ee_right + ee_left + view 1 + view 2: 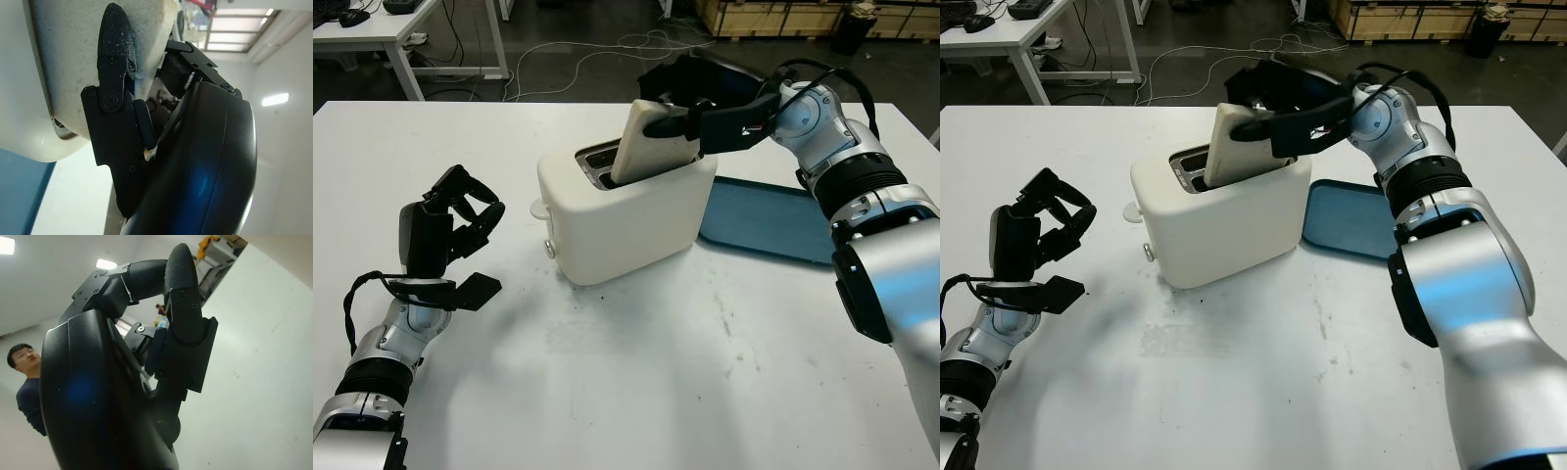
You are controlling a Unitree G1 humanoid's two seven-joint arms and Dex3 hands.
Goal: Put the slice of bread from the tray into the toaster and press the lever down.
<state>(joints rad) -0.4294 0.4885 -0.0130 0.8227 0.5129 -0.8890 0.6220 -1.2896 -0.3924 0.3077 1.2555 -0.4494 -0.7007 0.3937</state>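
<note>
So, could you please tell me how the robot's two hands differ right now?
The right hand is above the toaster, gripping the bread slice tilted into a slot; the left hand is over the table, holding nothing, fingers curled. Both are black.

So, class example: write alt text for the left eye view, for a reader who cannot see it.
The robot's right hand holds a slice of bread tilted, its lower edge in a slot of the white toaster on a white table. A blue tray lies beside the toaster; the left hand is raised near the table's left edge, fingers curled, holding nothing.
</note>
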